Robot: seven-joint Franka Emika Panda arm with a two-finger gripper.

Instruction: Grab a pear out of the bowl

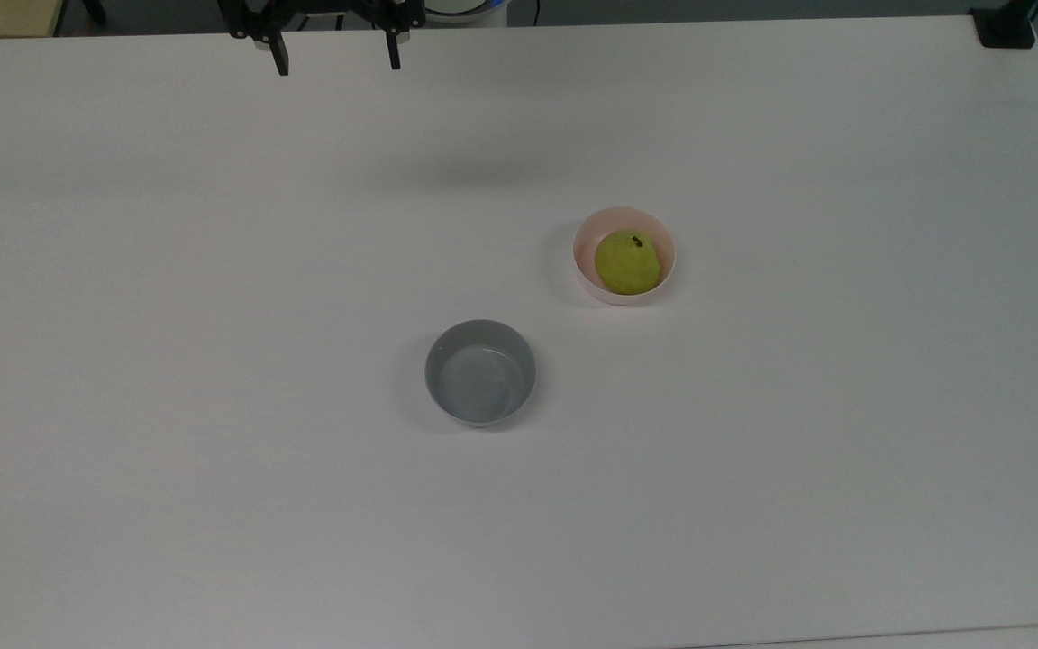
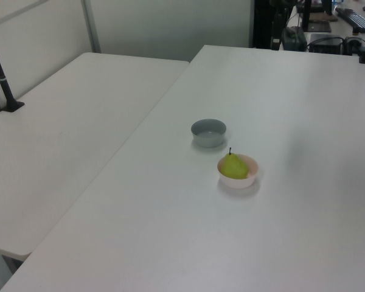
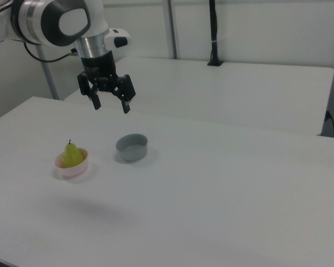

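Observation:
The yellow-green pear (image 1: 628,261) with a short dark stem sits inside the pale pink bowl (image 1: 585,270) on the white table. The same pear (image 2: 234,166) and bowl (image 2: 238,182) appear in the left view, and the pear (image 3: 72,154) and bowl (image 3: 71,168) in the right view. My black gripper (image 1: 336,65) hangs open and empty at the top view's upper edge, far from the bowl. In the right view the gripper (image 3: 110,105) is high above the table, up and to the right of the pear.
An empty grey bowl (image 1: 480,371) stands near the pink one, also grey bowl (image 3: 132,147) below the gripper. The white table (image 1: 213,451) is wide; a second table (image 2: 67,121) adjoins it. A black post (image 2: 3,79) stands there.

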